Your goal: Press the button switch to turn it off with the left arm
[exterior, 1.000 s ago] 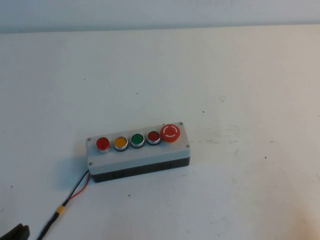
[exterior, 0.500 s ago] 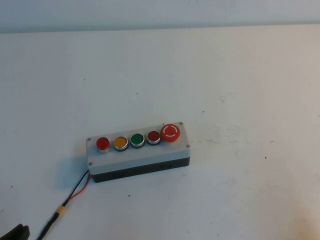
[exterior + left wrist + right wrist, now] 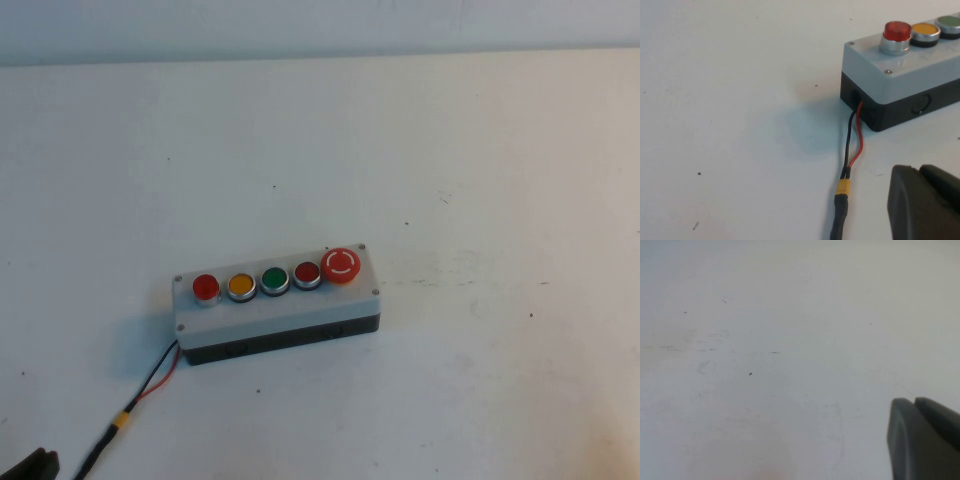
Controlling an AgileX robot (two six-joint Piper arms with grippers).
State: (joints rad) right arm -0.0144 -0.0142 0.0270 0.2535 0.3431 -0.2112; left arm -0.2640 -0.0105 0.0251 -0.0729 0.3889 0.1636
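Button switch box (image 3: 277,303) sits on the worktop (image 3: 480,150) slightly left of centre, long side facing the robot, lid up. Row on the lid, from the robot's left: red lit-looking button (image 3: 206,288), yellow button (image 3: 241,286), green button (image 3: 275,279), small red button (image 3: 307,273), then a red mushroom stop button (image 3: 341,265). Which one counts as "the switch" is not settled by the views; the raised red one at the left end looks the likely target.

Black and red leads (image 3: 854,135) leave the box's left end, joined under a yellow band (image 3: 842,187) into a black cable running toward the near-left corner. That exit probably explains the box's orientation.

Left claw (image 3: 922,202): dark tip only, low and near the cable, short of the box, nothing pinched; its fingers are together. Right claw (image 3: 922,437): dark tip over bare worktop, well apart from the box, apparently parked; likewise closed.

Worktop: off-white, matte, lightly scuffed and speckled. Pale wall (image 3: 320,25) behind.
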